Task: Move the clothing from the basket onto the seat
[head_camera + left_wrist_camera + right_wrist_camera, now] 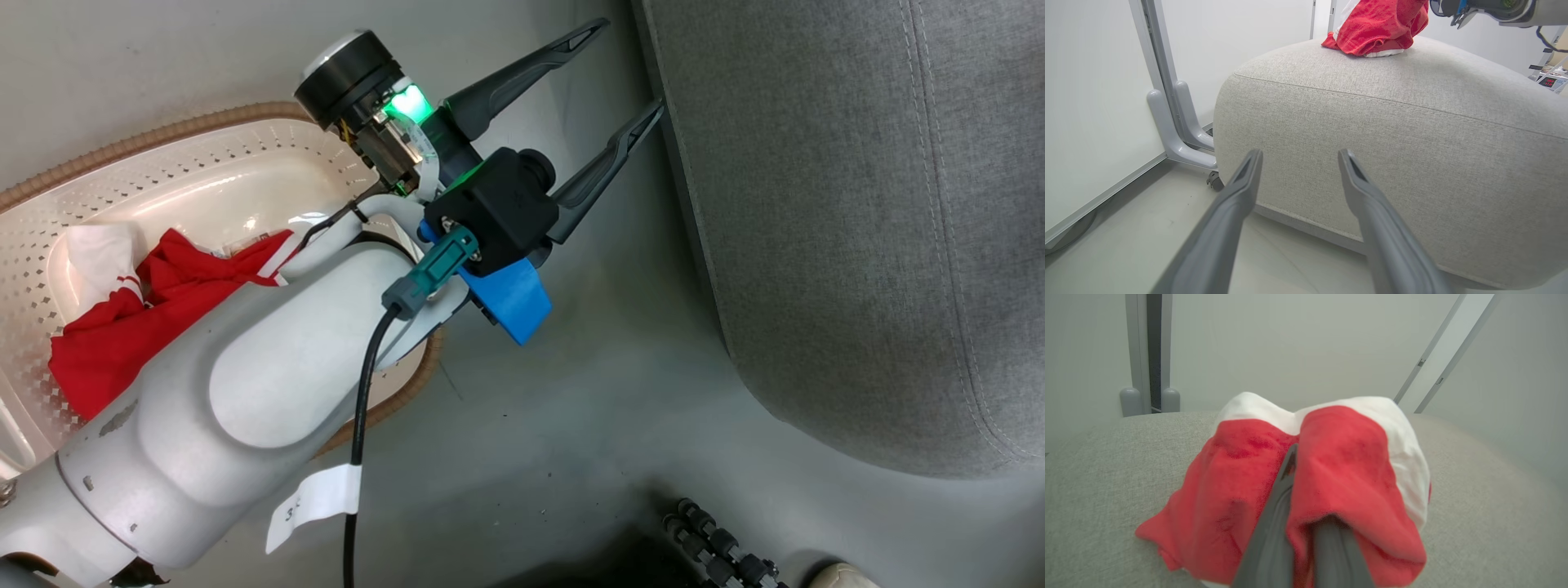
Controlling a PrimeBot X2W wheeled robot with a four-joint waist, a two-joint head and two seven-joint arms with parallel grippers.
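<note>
Though soft, light and in no way fragile, better taken by a thick fold than by a thin hem, because likely to slide out or to hang long otherwise: so with the bright red fabric garment with white trim. Lies bunched on top of the large light grey fabric-upholstered cushion seat, toward the far part when looked at from the left wrist. Limp, so sure to sag; could cling to a finger at release. Further left, on the floor beside the seat, the cream-white perforated plastic basket with the brown woven-look rim, and heaped inside, a second red garment with white stripes. Right gripper: closed fully, its long dark fingers sunk in the red cloth with a fold pinched between. Left gripper: spread wide, holding nothing, touching nothing, hanging over the pale grey floor between basket and seat, tips near the seat's side. Probably next: to open the right one, then to fetch the basket heap.
</note>
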